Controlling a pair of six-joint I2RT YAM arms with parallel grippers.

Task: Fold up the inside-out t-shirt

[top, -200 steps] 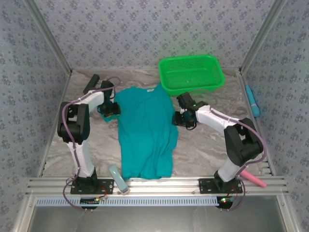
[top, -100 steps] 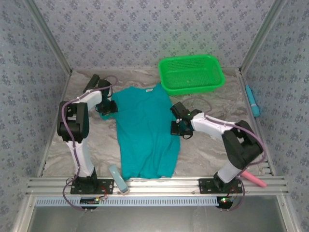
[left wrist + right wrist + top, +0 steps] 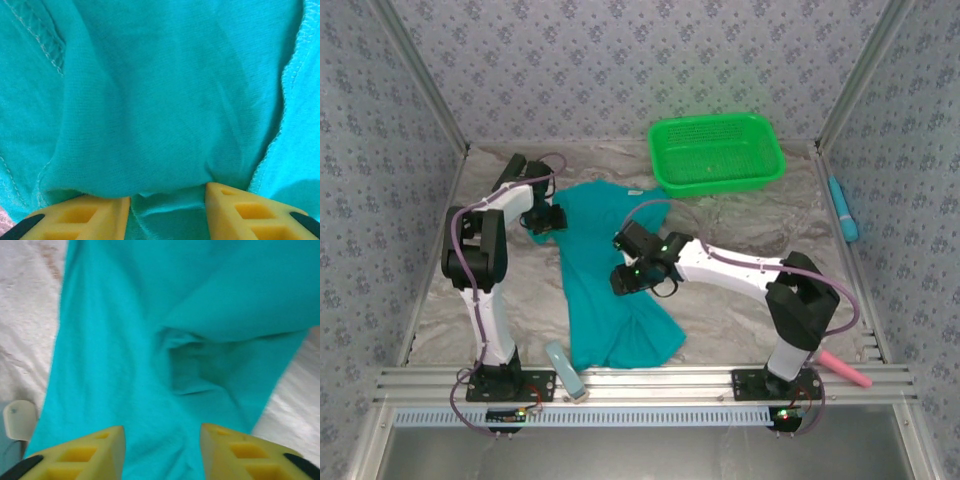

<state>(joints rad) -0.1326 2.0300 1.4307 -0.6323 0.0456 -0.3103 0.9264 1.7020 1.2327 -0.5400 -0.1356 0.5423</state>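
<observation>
From above, the plain teal short-sleeved cloth t-shirt [image 3: 610, 320] lies on the marbled grey-white table [image 3: 740, 300], left of centre, its neck end toward the far wall with a small white tag [image 3: 634, 191] at the collar and its lower hem near the arm bases. The cloth is drawn in narrow at the waist, where folds gather. The left gripper [image 3: 545, 220] sits at the shirt's far-left corner by the sleeve. The right gripper [image 3: 628, 278] reaches across to the middle of the garment. A bright green plastic mesh basket [image 3: 660, 160] stands at the far right, right up against the shirt's far-right sleeve. In the left wrist view, the two yellow fingers [image 3: 90, 215] stand apart with teal cloth [image 3: 160, 100] puckered into the gap between them and fanning away. A stitched hem [image 3: 285, 100] runs down the right side. Whether the left gripper [image 3: 167, 200] pinches that cloth cannot be told. In the right wrist view, somewhat blurred, the right gripper [image 3: 162, 432] likewise has its fingers apart over the shirt [image 3: 125, 340], which folds into a shallow pocket ahead. Bare table [image 3: 25, 315] shows to the left. A grip there cannot be judged either.
</observation>
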